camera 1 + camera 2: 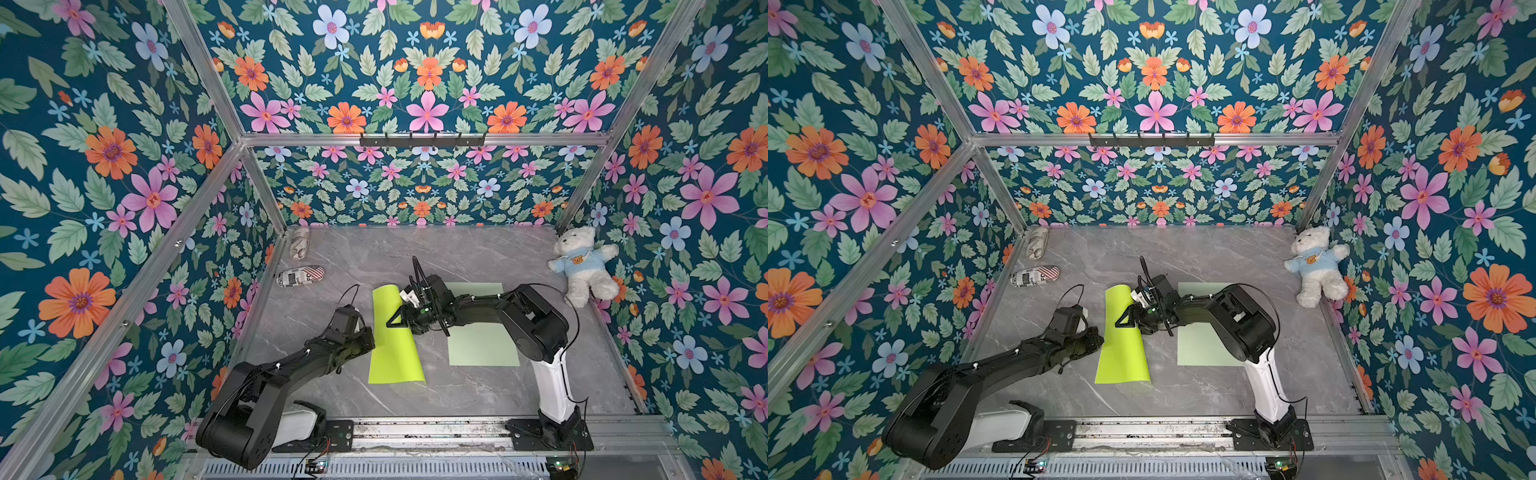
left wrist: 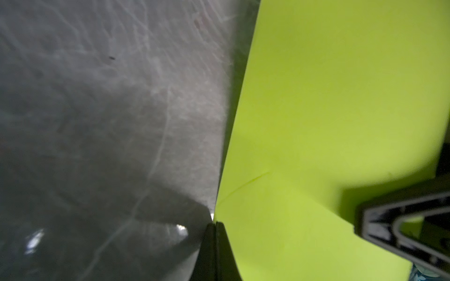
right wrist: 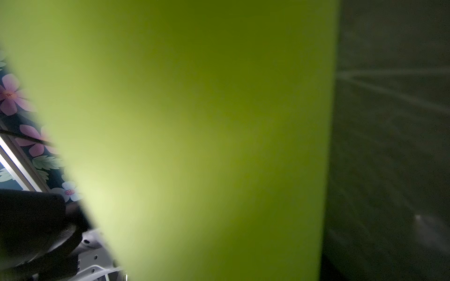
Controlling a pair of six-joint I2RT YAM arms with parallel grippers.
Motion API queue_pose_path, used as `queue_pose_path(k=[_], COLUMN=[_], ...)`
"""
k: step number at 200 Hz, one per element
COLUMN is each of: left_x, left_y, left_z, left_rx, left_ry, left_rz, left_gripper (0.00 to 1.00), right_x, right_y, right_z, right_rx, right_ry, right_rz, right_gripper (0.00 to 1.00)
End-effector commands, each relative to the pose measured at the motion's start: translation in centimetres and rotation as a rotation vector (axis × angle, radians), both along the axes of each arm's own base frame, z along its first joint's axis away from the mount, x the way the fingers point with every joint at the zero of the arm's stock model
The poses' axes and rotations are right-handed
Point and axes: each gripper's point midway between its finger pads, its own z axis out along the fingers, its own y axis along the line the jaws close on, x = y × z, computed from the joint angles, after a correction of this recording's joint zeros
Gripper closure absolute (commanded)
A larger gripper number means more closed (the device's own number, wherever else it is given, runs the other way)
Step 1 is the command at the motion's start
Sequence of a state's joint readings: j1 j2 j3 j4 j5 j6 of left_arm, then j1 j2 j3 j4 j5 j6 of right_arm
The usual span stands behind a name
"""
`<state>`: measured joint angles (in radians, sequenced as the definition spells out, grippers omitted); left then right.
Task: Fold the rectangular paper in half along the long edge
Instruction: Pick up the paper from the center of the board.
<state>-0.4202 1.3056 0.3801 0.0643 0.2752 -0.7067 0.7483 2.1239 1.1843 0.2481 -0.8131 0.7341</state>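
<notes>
Lime-green paper is lying on the table just beside a pale green sheet, its sheet-side edge curling up. The left tool is clamping the opposite edge. The right tool is reaching over the curl, and I cannot tell its jaws' state.

Bare tabletop lies between the yellow paper and green sheet.

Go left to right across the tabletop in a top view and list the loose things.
Black-and-white printed oval case with a red-striped end → bright yellow-green paper sheet → pale green paper sheet → white plush teddy bear in a light blue shirt.
</notes>
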Motion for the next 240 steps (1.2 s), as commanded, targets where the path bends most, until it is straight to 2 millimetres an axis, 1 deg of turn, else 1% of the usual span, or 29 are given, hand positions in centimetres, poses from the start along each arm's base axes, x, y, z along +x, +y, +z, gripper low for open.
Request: queue_pose_path(k=[1, 28, 73, 103, 126, 146, 165, 193, 225, 240], left_x=[-3.2, -3.0, -2.8, -2.8, -2.5, -2.4, -2.3, -2.2, -1.9, -1.7], left_y=[1.5, 1.0, 0.5, 0.2, -0.1, -0.3, -0.4, -0.5, -0.6, -0.6], left_z=[-2.8, -2.8, -3.0, -3.1, -3.0, -2.9, -2.9, -2.8, -2.5, -2.1], left_rx=[0.076, 0.064, 0.059, 0.052, 0.041, 0.039, 0.034, 0.031, 0.030, 0.027], left_ry=[0.152, 0.148, 0.148, 0.150, 0.142, 0.139, 0.138, 0.133, 0.123, 0.114], left_rz=[0.020, 0.020, 0.017, 0.017, 0.021, 0.023, 0.024, 0.027, 0.030, 0.035], left_gripper=[0.98, 0.98, 0.98, 0.98, 0.98, 0.98, 0.98, 0.98, 0.96, 0.91], right_x=[0.2, 0.5, 1.4, 1.4, 1.5, 1.7, 1.8, 1.7, 1.5, 1.4], right_y=[-1.0, -0.9, -0.7, -0.2, -0.4, -0.7, -0.9, -0.8, -0.3, -0.1], right_z=[-2.7, -3.0, -2.5, -2.4, -2.8, -2.7, -2.6, -2.1, -0.5, 0.4], right_rx=[-0.114, -0.114, -0.086, -0.078, -0.096, -0.085, -0.080, -0.037, 0.081, 0.127], right_ry=[0.017, 0.026, 0.030, 0.032, 0.033, 0.031, 0.032, 0.037, 0.042, 0.042], right_rz=[-0.049, -0.085, -0.161, -0.181, -0.215, -0.254, -0.277, -0.290, -0.289, -0.284], right_gripper=[0.34, 0.33, 0.32, 0.31, 0.31, 0.32, 0.36, 0.46, 0.60, 0.61])
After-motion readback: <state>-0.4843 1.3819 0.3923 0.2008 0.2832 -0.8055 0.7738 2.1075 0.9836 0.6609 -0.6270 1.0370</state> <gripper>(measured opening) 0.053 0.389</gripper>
